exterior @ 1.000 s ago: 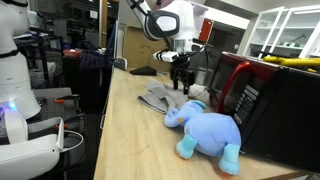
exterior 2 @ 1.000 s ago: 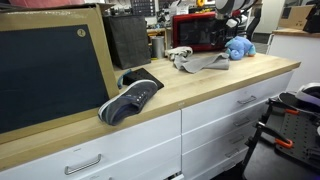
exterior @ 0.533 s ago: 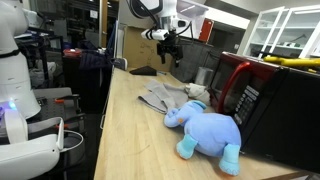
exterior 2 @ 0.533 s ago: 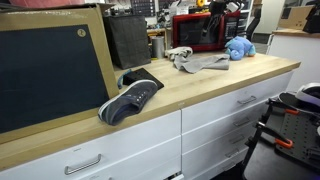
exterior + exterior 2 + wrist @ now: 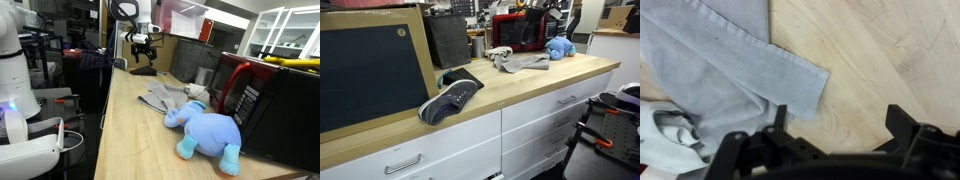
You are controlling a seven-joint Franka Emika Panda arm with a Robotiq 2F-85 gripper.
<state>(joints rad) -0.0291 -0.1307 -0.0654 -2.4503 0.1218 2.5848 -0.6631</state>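
The white robot arm (image 5: 128,12) has lifted the black jaws up and swung them to the left, toward the far end of the long, light wooden desk (image 5: 125,135). A second ago they were low, right over the flat grey cloth (image 5: 158,97). Now the jaws are wide open and there is nothing between them. The cloth has not moved. So it is let go, and it lies free on the desk.

In an exterior view, a big white machine with a blue light (image 5: 14,75) stands far to the left. Next come the jaws, high in the air. The cloth lies below them and to their right, well apart from them. A small white lump (image 5: 196,92) rests at the cloth's right edge. I cannot tell what it is. Then comes a soft blue toy elephant (image 5: 207,130), standing on its feet. A shiny red microwave oven (image 5: 240,88) stands just behind it on the right.

In the wrist view, the cloth (image 5: 720,70) fills the left side. One corner of it points at the bare desk (image 5: 890,50) on the right. The two black fingers (image 5: 902,125) show at the bottom, spread far apart. The cloth corner is near the left one but is not between them.
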